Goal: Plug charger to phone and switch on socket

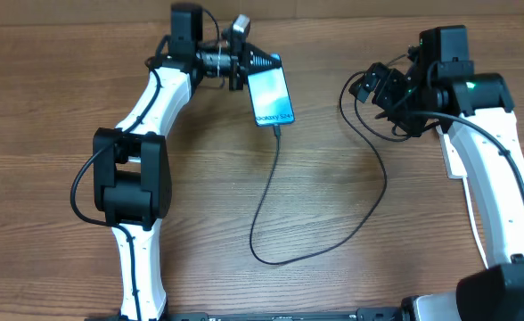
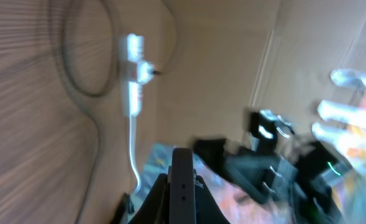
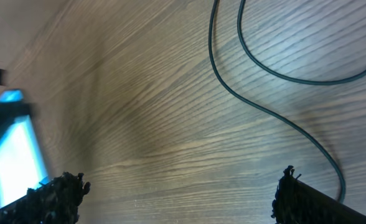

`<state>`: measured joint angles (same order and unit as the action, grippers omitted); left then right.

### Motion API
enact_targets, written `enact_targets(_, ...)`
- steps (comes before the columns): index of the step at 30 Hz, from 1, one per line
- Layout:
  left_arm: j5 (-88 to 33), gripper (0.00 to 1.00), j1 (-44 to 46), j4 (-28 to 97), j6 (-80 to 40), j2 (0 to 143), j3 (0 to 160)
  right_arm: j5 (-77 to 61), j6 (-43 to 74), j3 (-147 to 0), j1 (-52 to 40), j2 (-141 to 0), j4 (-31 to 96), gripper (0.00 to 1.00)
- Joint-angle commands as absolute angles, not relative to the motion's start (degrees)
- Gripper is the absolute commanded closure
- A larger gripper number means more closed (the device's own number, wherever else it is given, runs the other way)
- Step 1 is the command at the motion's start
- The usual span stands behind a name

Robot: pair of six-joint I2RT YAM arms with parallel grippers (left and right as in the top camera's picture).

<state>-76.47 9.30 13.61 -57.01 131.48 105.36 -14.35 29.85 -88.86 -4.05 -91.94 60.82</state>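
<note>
- both the left arm point(image 1: 155, 98) and right arm point(image 1: 487, 111) reach across the table point(image 1: 48, 53); the charger point(image 1: 266, 187) loops nearest, tip at the phone point(image 1: 271, 89).
- right jaws apart, empty.
- left jaws clamp the phone's far end.
- socket point(image 2: 132, 81) beyond, blurred.

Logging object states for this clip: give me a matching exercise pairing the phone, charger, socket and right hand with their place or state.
Things:
1. phone
2. charger
3. socket
4. right hand

States:
A. open, holding nothing
B. white, visible in the left wrist and overhead views
C. looped on the table, tip at the phone's lower end
D. gripped at its top end by the left hand

Pairs: 1-D, 2-C, 3-B, 4-A
</note>
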Motion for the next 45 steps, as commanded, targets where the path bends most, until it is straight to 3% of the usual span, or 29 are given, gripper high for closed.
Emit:
enact_targets(1, -64.8, 0.96, 9.6, 23.2, -43.8, 129.8, 105.1, -12.4, 28.0, -89.5, -3.6, -89.8, 61.7, 0.01)
enact_targets(7, -51.0, 0.96, 10.0, 36.8, -35.3, 129.8, 105.1, -12.4, 28.0, -89.5, -3.6, -89.8, 61.8, 0.0)
enact_targets(16, -35.7, 0.95, 14.5, 38.6, -34.9, 130.0, 105.1, -12.4, 26.9, -89.5, -3.6, -89.8, 61.6, 0.0)
enact_targets(45, -32.4, 0.96, 17.4, 43.0, -32.8, 130.0, 105.1, -12.4, 26.9, -89.5, -3.6, -89.8, 61.6, 0.0)
